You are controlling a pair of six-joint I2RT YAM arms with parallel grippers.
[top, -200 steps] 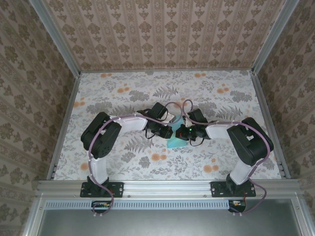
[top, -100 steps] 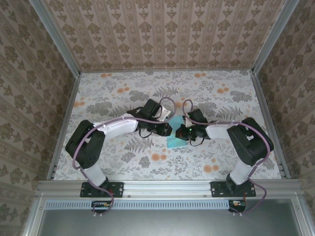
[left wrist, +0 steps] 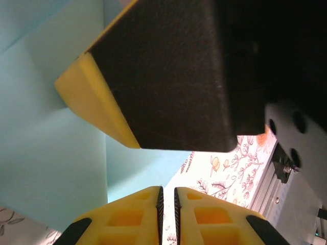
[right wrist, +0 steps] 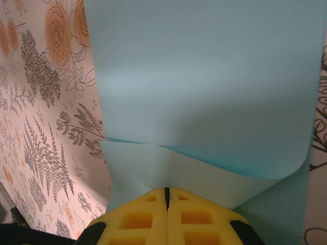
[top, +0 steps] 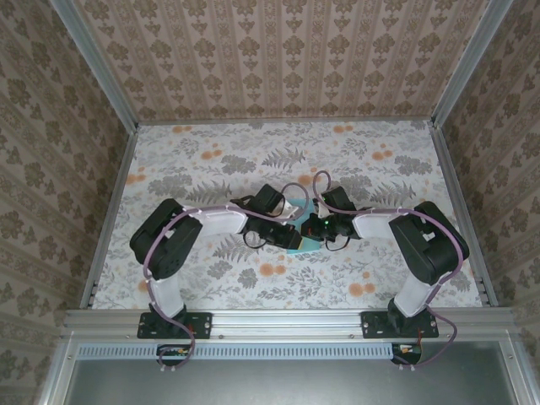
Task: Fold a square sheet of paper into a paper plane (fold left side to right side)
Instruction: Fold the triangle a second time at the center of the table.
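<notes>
Aluminium rail [top: 287, 321] at the near edge, with both arm bases bolted on. Further in, at the middle of the counter [top: 194, 160], left hand [left wrist: 167, 196] and right hand [right wrist: 167, 199] tip to tip over the square sheet of paper [right wrist: 204, 76], hiding most of it from above. Right hand clamped tight on the thin turquoise sheet, one smooth layer curling up above yellow ribbed fingers [right wrist: 138, 219]. Left hand squeezed narrow at the sheet's edge; cannot tell whether gripping. Floral print underneath, damask-patterned walls [top: 278, 59] behind.

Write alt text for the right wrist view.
A light blue sheet of paper curls over itself in a loose fold. The right gripper, yellow and shut, pinches its near edge over a floral table.
</notes>
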